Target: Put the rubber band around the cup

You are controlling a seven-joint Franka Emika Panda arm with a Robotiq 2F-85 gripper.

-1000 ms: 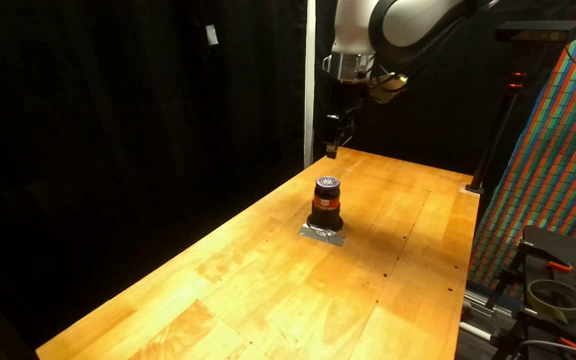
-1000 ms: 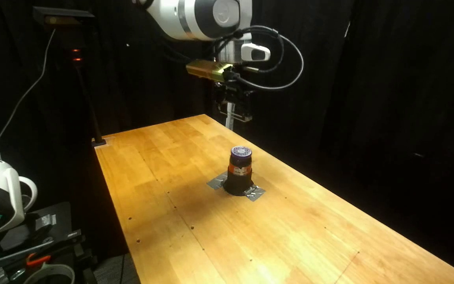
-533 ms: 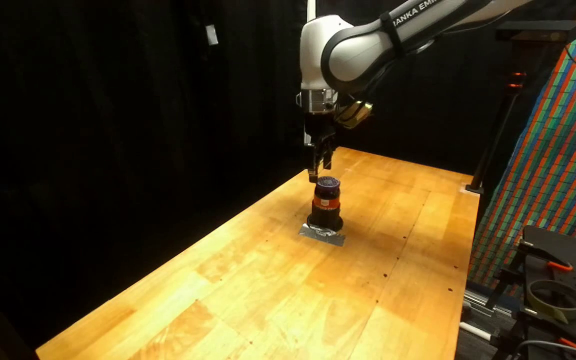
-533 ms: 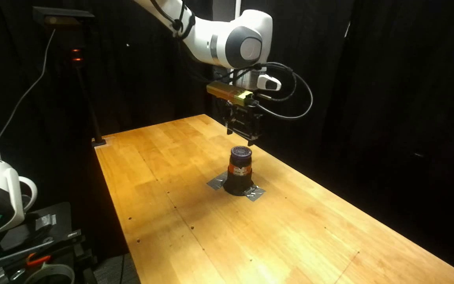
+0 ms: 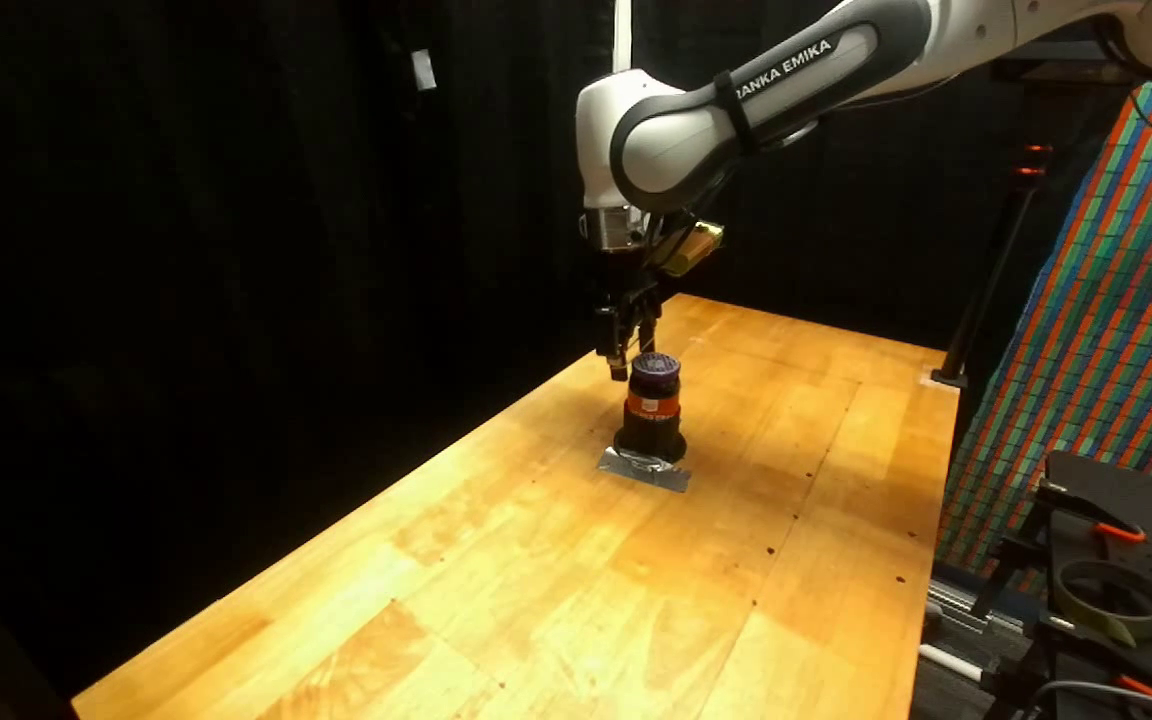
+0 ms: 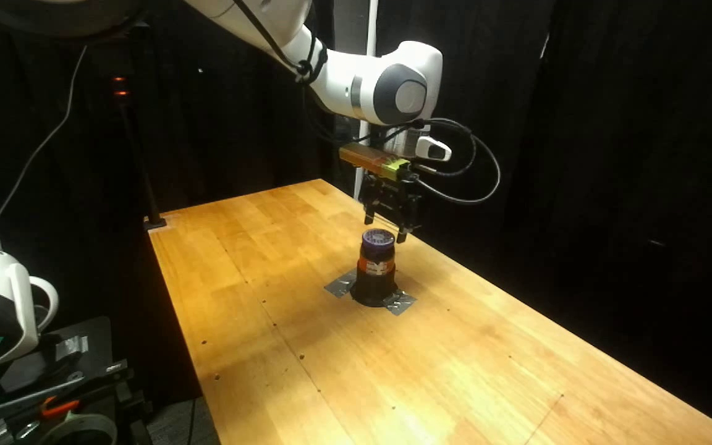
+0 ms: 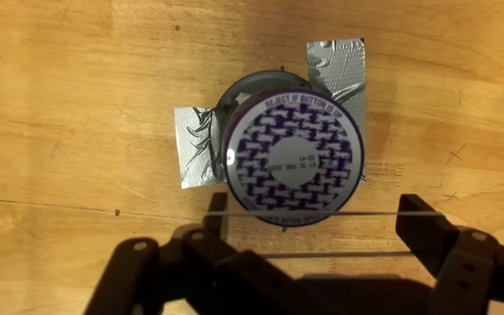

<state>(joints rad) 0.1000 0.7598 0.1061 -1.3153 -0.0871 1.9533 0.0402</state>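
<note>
Band step: by the look of it, lining the stretched band (image 7: 348, 213) up with the cup (image 6: 377, 256); it is not yet around it.
Band's next move: probably calls for bringing the end effector (image 7: 312, 210) over the cup's middle and lowering it; the loop is narrower between its strands than the lid (image 7: 294, 159), so one strand will likely have to be drawn past the cup's far side.
Cup: one, upright and lidded; whether it stands in or on the base below, I cannot tell.
Base: one, dark and flared (image 6: 373, 289), directly under the cup.
Band: one, looped around both fingers (image 7: 427, 232); in the wrist view a strand crosses the edge of the cup's lid, touching or apart I cannot tell.
End effector: one, two fingers spread wide, pinching nothing between them, near the cup's top and off to one side of it.
Tape: two silver pieces (image 7: 199, 148), at two sides of the cup's foot.
Counter: one, wooden (image 6: 486, 346), beneath the cup.
Arm: one (image 5: 681, 140), above the cup.
Stand: one in an exterior view (image 6: 139, 167), at the counter's corner, well apart from the cup.
Roll: one in an exterior view (image 5: 1086, 620), on a black shelf (image 5: 1106, 490) well apart from the cup.
</note>
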